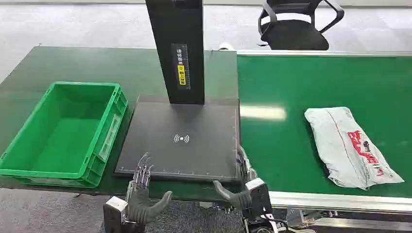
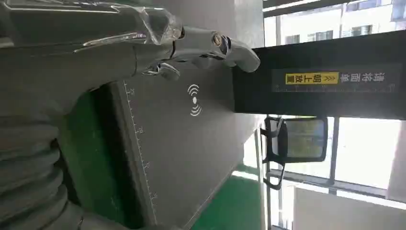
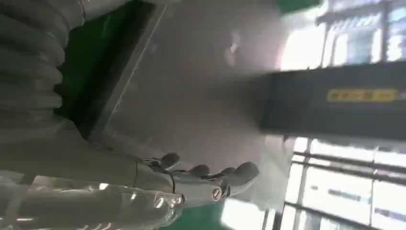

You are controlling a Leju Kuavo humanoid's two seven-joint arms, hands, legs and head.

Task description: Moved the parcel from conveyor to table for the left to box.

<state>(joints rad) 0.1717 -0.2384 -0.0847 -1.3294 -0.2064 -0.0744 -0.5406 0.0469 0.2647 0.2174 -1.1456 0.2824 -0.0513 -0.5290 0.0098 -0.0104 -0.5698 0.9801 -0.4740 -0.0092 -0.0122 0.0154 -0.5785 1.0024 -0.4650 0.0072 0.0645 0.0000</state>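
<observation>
Empty hands (image 1: 141, 191) — white crumpled parcel (image 1: 351, 147), red print

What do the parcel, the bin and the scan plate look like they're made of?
Parcel: thin white plastic mailer, probably poly film; creased and slack, slight sheen, red print.
Green bin: moulded rigid plastic, semi-gloss; ribbed rim, uniform colour.
Scan plate: flat matte dark slab with printed ruler marks and a wireless symbol; plastic or coated metal, can't tell which.

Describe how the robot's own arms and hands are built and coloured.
Left robot hand and right robot hand match: thick grey thumb, slim silvery metallic fingers, a grey ribbed cover behind, and a clear glossy plastic wrap over the hand's back.
</observation>
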